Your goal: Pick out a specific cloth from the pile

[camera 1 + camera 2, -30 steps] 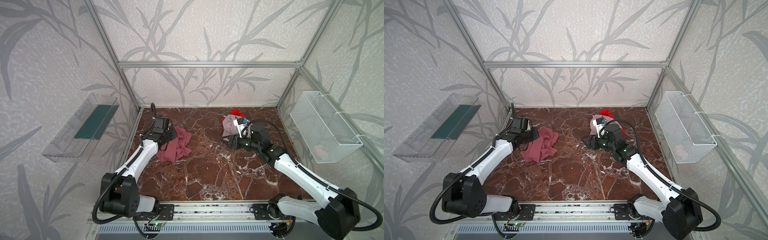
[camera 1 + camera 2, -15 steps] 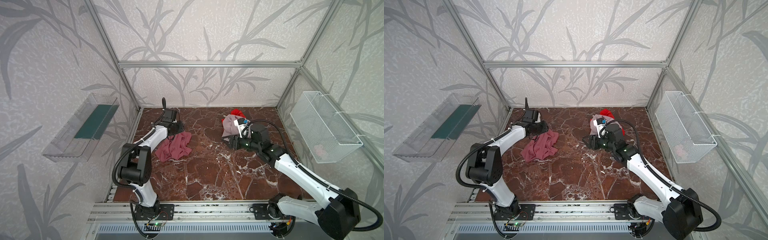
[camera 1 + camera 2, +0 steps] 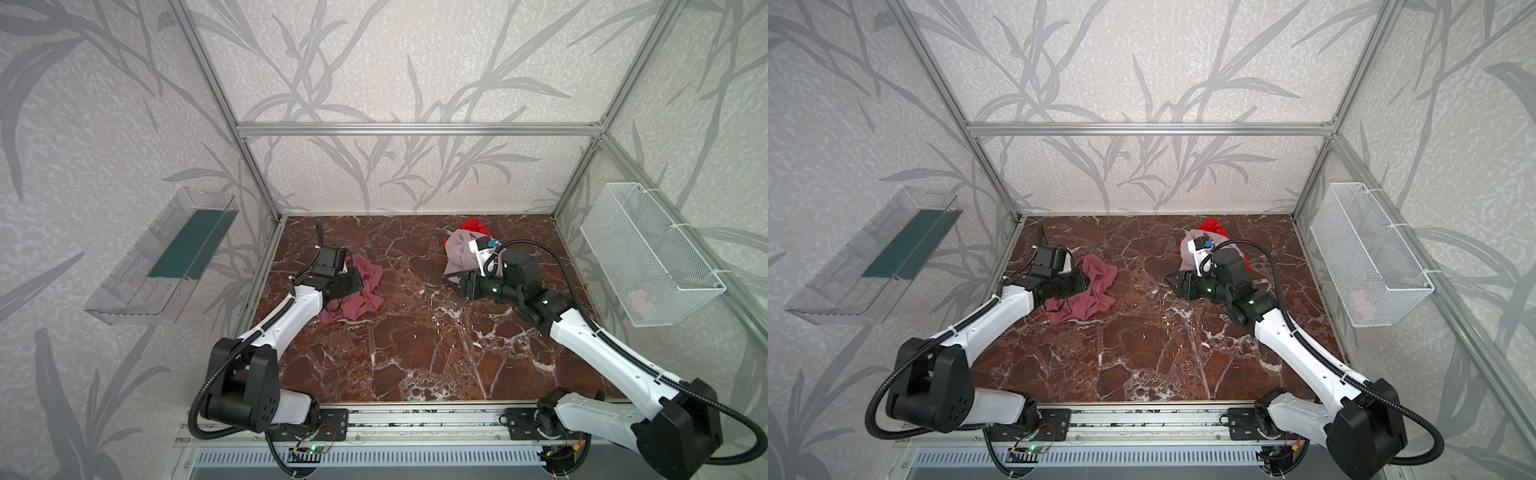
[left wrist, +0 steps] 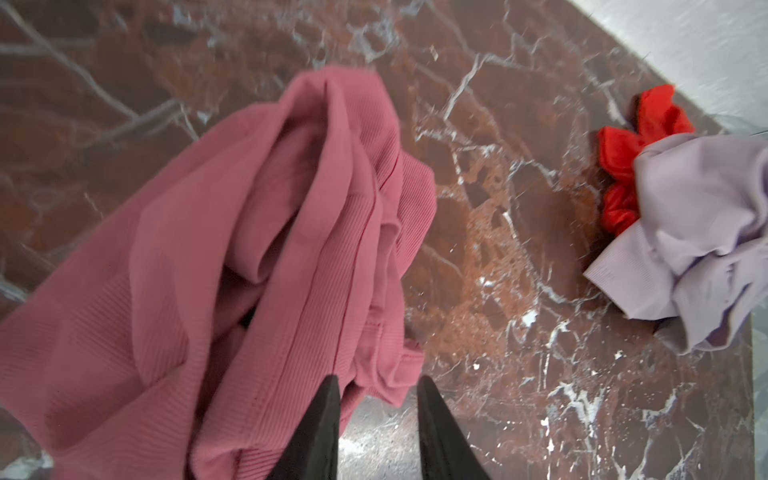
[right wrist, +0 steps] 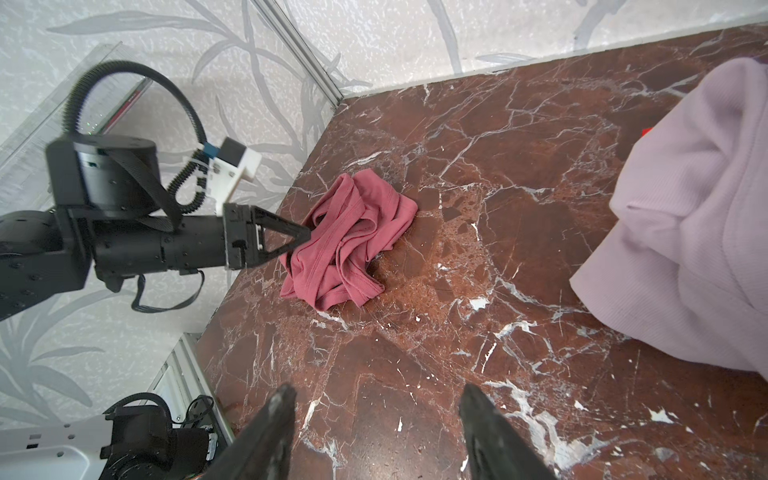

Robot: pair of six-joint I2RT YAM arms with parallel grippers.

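Both top views: the cloth (image 3: 368, 299), dusty rose, lies crumpled on the marble table (image 3: 415, 353) at left, well apart from the pile (image 3: 461, 253) at the back. The left gripper (image 3: 353, 282) is over its edge; the right gripper (image 3: 455, 282) is just beside the pile. Left wrist: fingers (image 4: 328, 415) apart, bare table between them, cloth hem at the tips, unclamped. Right wrist: jaws spread wide, nothing between. A lilac cloth (image 5: 685, 228) lies near, and the left gripper's tip is at the edge of the dusty rose cloth.

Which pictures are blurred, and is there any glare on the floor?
Left wrist view: the cloth is soft, pale glare on the floor between the fingers of the left gripper. Right wrist view: the right gripper is out of focus, the cloth sharp. In both top views: even light, sharp.
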